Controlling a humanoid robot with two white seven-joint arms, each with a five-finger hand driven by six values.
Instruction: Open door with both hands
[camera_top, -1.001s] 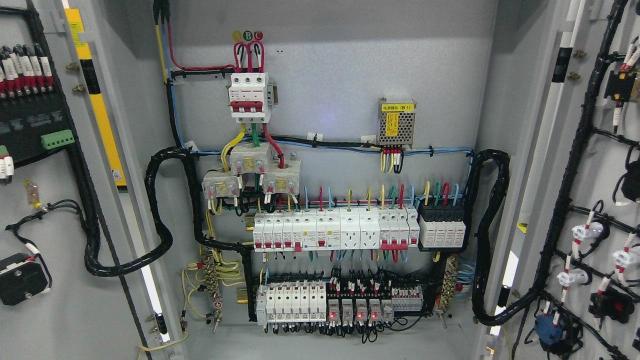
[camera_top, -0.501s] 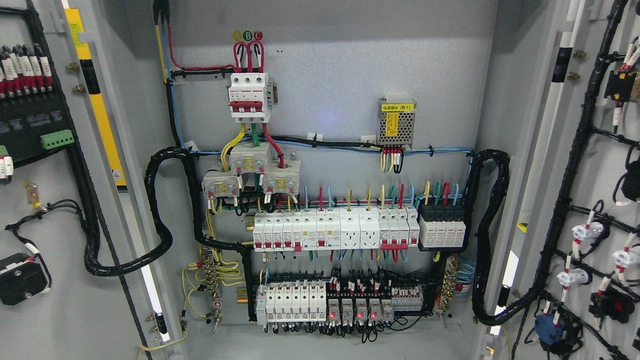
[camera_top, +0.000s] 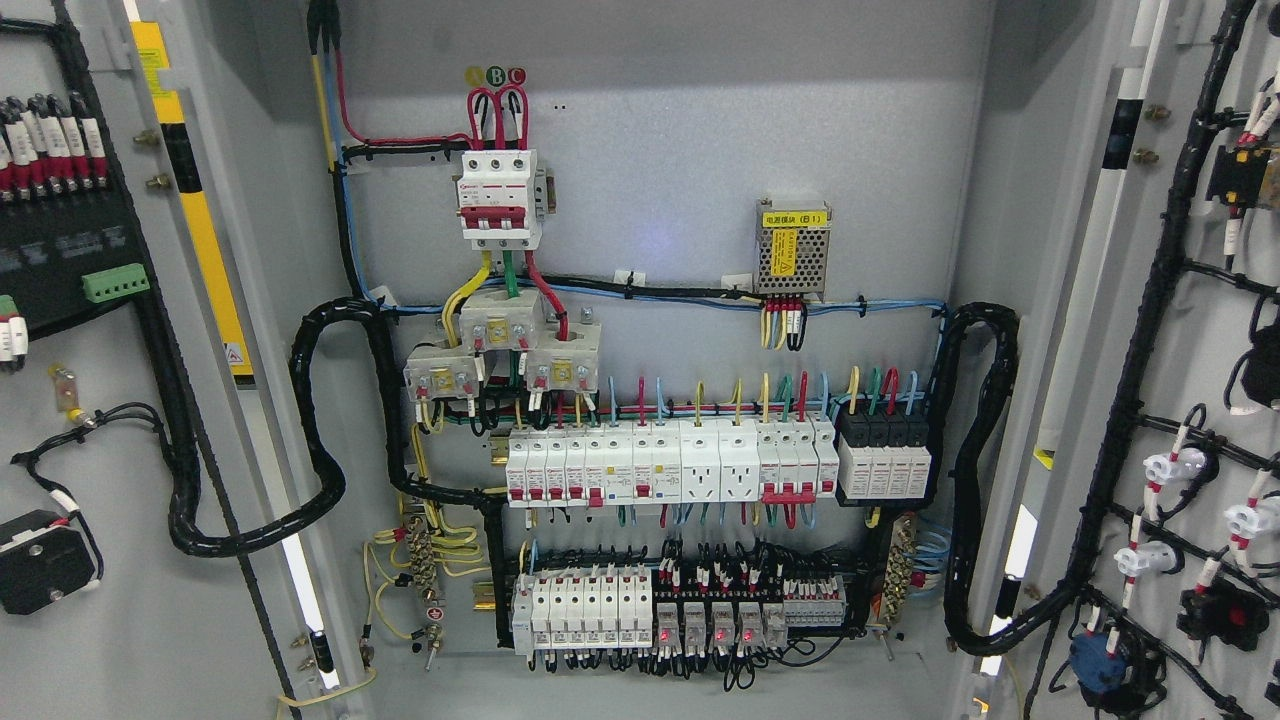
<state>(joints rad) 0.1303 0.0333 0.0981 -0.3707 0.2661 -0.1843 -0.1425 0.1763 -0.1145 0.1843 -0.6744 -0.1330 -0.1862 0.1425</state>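
Two doors stand swung wide: the left door (camera_top: 90, 420) fills the picture's left edge and the right door (camera_top: 1190, 400) its right, each showing its wired inner face. Between them the cabinet (camera_top: 660, 130) lies fully exposed, with breakers (camera_top: 670, 465) in rows and black cable looms (camera_top: 975, 470) looping out to each door. Neither hand is in view, so their state cannot be told; judging by how the doors stand, the opening looks done, with nothing evidently left.
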